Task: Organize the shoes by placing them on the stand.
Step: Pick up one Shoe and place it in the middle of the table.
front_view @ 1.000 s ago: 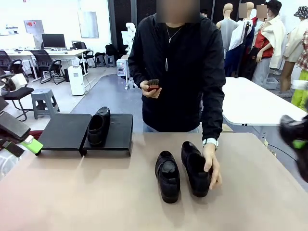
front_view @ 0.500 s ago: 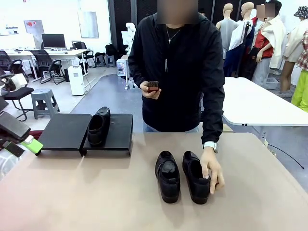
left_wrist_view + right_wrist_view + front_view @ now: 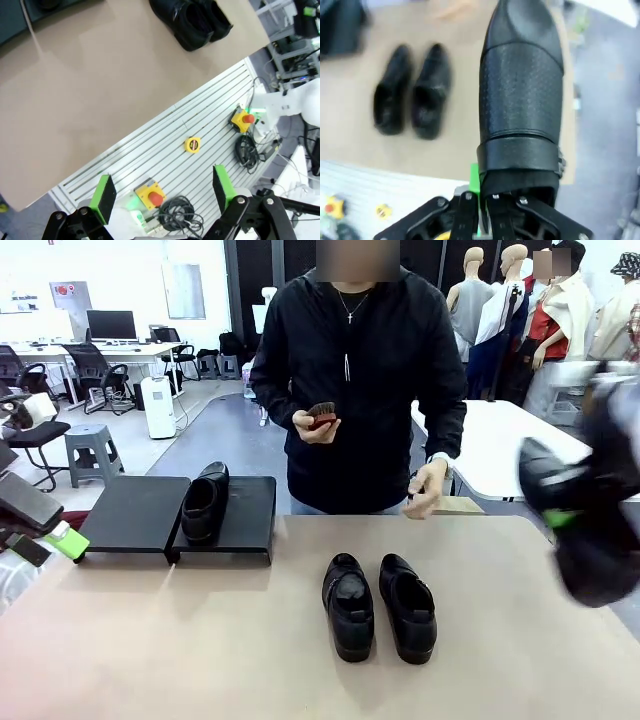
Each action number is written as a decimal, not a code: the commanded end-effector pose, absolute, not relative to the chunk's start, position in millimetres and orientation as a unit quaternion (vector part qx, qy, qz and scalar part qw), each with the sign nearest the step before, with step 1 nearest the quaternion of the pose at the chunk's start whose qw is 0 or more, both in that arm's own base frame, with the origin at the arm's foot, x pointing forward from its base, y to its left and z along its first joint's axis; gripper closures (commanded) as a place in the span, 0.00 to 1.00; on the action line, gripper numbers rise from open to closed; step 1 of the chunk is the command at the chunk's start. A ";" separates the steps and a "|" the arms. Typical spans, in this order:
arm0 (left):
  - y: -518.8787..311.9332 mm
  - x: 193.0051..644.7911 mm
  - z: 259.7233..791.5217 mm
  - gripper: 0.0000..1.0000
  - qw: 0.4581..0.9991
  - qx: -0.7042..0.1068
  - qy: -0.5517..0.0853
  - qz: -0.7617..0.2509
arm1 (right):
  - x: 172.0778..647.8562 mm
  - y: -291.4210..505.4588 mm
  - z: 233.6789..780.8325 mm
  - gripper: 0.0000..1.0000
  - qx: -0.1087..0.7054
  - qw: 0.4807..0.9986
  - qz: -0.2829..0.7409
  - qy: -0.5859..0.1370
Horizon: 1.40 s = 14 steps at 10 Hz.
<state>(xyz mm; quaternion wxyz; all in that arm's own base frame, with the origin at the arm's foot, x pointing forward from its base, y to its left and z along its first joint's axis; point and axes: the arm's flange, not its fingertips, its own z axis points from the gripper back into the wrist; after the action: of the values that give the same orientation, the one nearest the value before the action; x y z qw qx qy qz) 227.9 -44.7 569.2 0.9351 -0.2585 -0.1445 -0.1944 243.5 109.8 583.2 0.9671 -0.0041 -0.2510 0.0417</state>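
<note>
One black shoe [image 3: 205,502] rests on the right platform of the black stand [image 3: 135,515] at the table's far left. Two more shoes [image 3: 349,606] [image 3: 407,607] lie side by side in the middle of the table, toes away from me; they are also in the right wrist view [image 3: 412,97] and in the left wrist view [image 3: 192,20]. My right gripper [image 3: 487,195] is shut on the heel end of a fourth shoe [image 3: 520,100], held in the air and blurred at the far right [image 3: 590,510]. My left gripper [image 3: 164,192] is open with nothing in it, off the table's left edge [image 3: 45,532].
A person stands at the far side with a brush [image 3: 320,416] in one hand and the other hand [image 3: 428,488] raised above the table. Below my left gripper are a slatted rail with a yellow tape measure [image 3: 192,144] and emergency stop buttons [image 3: 242,120].
The person straightened the right shoe of the middle pair, then lifted the hand away. My right gripper with its shoe swung off the right edge, then back in, higher and closer.
</note>
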 end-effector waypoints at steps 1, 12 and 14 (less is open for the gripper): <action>-42.9 227.3 567.1 0.00 0.932 -0.265 -0.145 -0.199 | 277.2 211.9 577.6 1.00 0.034 0.970 0.114 -0.212; -42.9 227.3 567.1 0.00 0.932 -0.265 -0.145 -0.199 | 365.2 443.7 433.2 1.00 0.161 0.985 0.020 -0.050; -42.9 227.3 567.1 0.00 0.932 -0.265 -0.145 -0.199 | 356.3 445.3 418.9 1.00 0.159 0.986 0.018 -0.052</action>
<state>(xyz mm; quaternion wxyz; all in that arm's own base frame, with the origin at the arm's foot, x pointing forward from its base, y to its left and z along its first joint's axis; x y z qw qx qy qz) 227.9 -44.7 569.1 0.9351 -0.2585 -0.1445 -0.1944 365.0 445.4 420.7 0.9864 0.1599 -0.0311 0.0239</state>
